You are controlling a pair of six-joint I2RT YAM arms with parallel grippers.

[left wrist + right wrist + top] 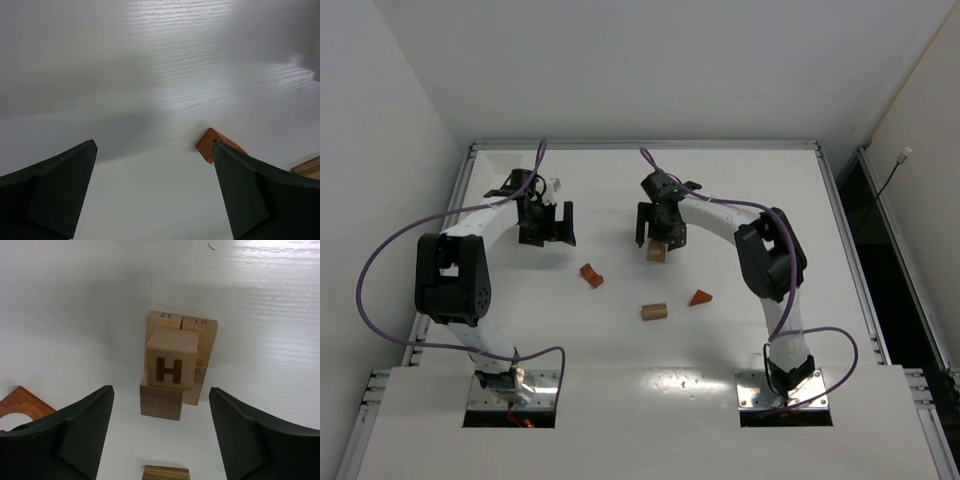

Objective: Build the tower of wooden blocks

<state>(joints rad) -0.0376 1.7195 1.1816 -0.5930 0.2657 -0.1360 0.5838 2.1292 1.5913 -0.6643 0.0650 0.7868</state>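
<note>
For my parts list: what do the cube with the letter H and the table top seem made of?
The H cube looks like pale, unvarnished wood: fine grain lines show, matte faces; its brown letter may be printed or burned. The table top looks like white laminate or painted board, slightly glossy, with faint grain lines and soft reflections.

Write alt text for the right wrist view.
A small stack of pale tan wooden blocks, topped by a cube printed with a brown H, stands on the white table ahead of the open right gripper. A reddish-brown wooden piece with a curved cut-out lies at lower left; another tan block peeks in at the bottom edge.
</note>
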